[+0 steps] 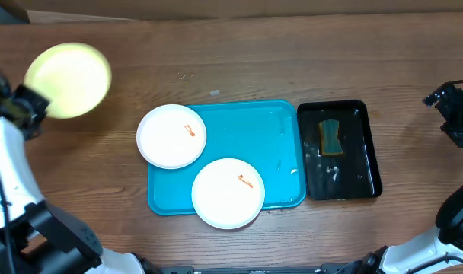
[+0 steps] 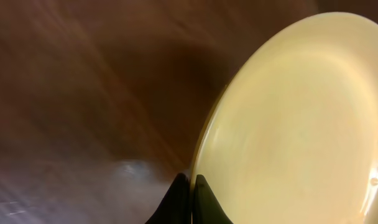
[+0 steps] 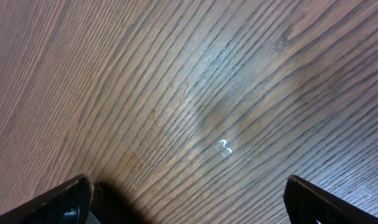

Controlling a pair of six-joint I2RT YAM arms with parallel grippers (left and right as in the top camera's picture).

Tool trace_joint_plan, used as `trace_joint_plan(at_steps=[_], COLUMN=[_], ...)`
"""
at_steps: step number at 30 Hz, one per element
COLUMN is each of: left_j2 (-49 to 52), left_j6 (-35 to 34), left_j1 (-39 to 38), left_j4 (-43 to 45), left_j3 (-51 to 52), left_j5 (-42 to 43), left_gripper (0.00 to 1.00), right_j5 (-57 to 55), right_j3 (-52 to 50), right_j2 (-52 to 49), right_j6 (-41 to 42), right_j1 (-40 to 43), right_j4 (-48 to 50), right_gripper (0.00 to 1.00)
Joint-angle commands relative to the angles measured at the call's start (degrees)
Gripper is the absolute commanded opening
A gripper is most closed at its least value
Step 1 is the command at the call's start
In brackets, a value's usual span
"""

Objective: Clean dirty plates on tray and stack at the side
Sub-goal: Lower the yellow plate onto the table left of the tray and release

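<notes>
Overhead — left jaws (closed) on plate (image 1: 68, 80)

Large turquoise rectangular plastic tray (image 1: 247, 125) sits mid-table on the brown wooden table (image 1: 292, 61). Rear white round plate (image 1: 171, 136) overhangs its left rear corner, and front white round plate (image 1: 228, 193) overhangs its front edge (both partly off). Narrow black tray (image 1: 372, 164) lies just right, with a rectangular sponge (image 1: 331, 137) inside. Pale yellow-green round plate (image 1: 68, 80) is well left, its rim in the left gripper (image 1: 32, 105).

Yellow-green plate (image 1: 68, 80) is appearing blurred overhead, and the left wrist view's right and bottom edges are cropping it. Table (image 2: 64, 93) is smearing behind. Right gripper (image 3: 188, 186) fingers are running off the bottom edge. Specks (image 1: 184, 76) are reading too small to identify.
</notes>
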State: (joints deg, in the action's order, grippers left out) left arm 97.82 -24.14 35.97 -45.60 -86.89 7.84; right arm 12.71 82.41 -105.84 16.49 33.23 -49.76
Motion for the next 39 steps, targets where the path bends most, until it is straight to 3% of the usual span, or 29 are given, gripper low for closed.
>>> trace_joint_plan(at_steps=[1,8,19,22,23,24,27,32,39], left_j2=[3.7,11.8,14.9,14.9,14.9,14.9,14.7,10.5,-7.3], left_j6=[-1.3,-1.2,0.4,1.1,2.1,3.6,6.4,5.7,5.7], left_j1=[2.4,2.7,2.6,2.6,2.6,2.6,2.6,1.7,-4.7], left_j4=[-0.2,-1.4,-5.2,-5.9,-6.1,-6.4,-8.8,-14.3,-21.6], left_j3=[1.0,1.0,1.0,1.0,1.0,0.9,-0.5,-3.5,-3.5], left_j5=[-4.3,-8.3,-8.2,-7.5,-6.0,-3.9,2.5,3.7,7.1], left_gripper=[0.04,0.04,0.05,0.24,0.38,0.45,0.59,0.53,0.51], right_j5=[0.3,0.3,0.3,0.3,0.3,0.3,0.3,0.3,0.3], right_j3=[1.1,1.1,1.1,1.1,1.1,1.1,1.1,1.1,1.1], right_j2=[0.3,0.3,0.3,0.3,0.3,0.3,0.3,0.3,0.3], right_j6=[0.3,0.3,0.3,0.3,0.3,0.3,0.3,0.3,0.3], right_j1=[-0.1,-0.1,-0.1,-0.1,-0.1,-0.1,-0.1,-0.1,-0.1], right_j4=[0.2,0.2,0.2,0.2,0.2,0.2,0.2,0.2,0.2], right_gripper=[1.00,1.00,1.00,1.00,1.00,1.00,1.00,1.00,1.00])
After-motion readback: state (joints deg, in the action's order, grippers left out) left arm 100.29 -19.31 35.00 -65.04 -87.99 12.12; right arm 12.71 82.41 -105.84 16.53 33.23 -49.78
